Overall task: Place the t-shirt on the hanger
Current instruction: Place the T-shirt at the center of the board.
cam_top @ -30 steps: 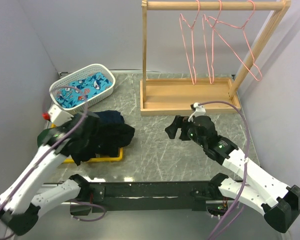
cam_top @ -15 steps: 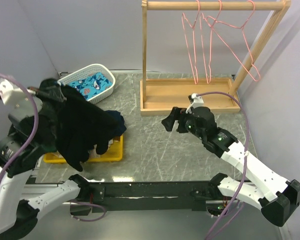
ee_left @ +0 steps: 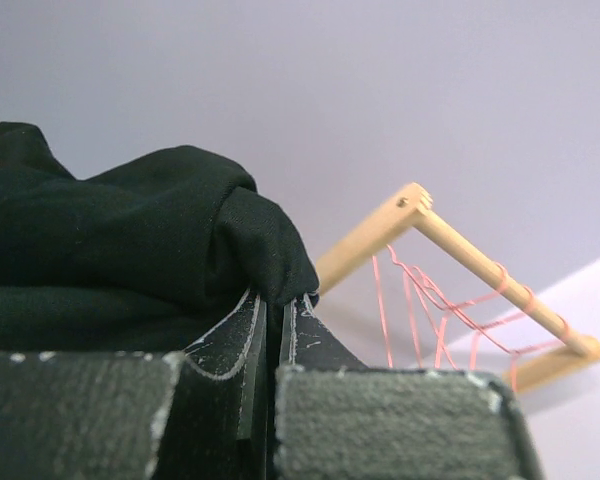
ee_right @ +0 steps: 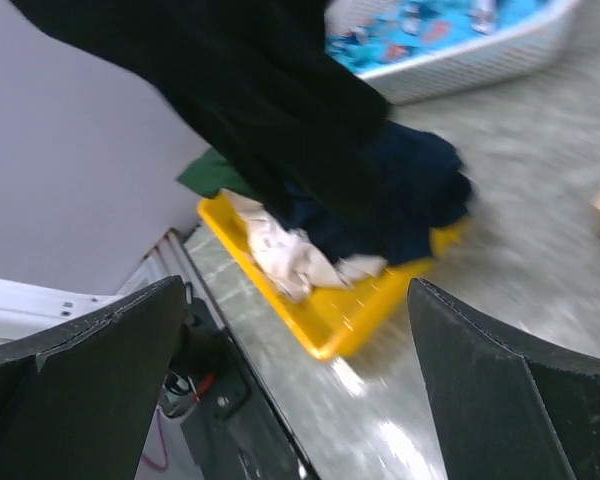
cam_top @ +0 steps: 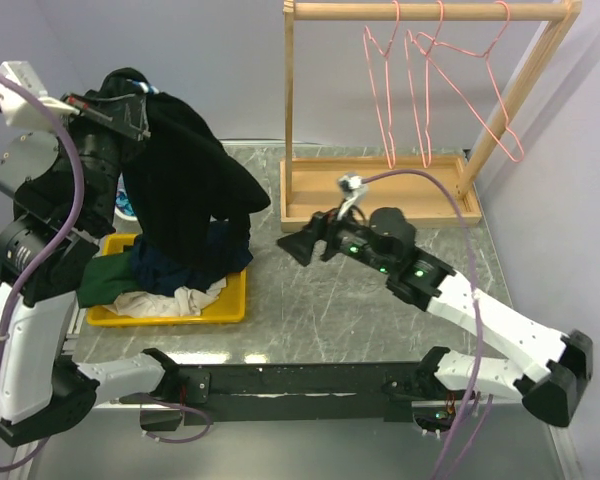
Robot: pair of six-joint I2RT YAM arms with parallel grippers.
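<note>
Our left claw (cam_top: pixel 128 100) pinches the t-shirt (cam_top: pixel 185 185) high; the right claw (cam_top: pixel 298 244) is spread — we should catch a free hem, stretching it flat before nearing the hanger (cam_top: pixel 502 100).

Basket (ee_right: pixel 460 50) blurred, cut off — elsewhere mostly behind t-shirt (cam_top: pixel 185 180).

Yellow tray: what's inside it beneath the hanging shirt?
A dark green garment, a navy garment and a whitish cloth lie in the yellow tray. The black t-shirt hangs over its middle, hiding the rest.
</note>
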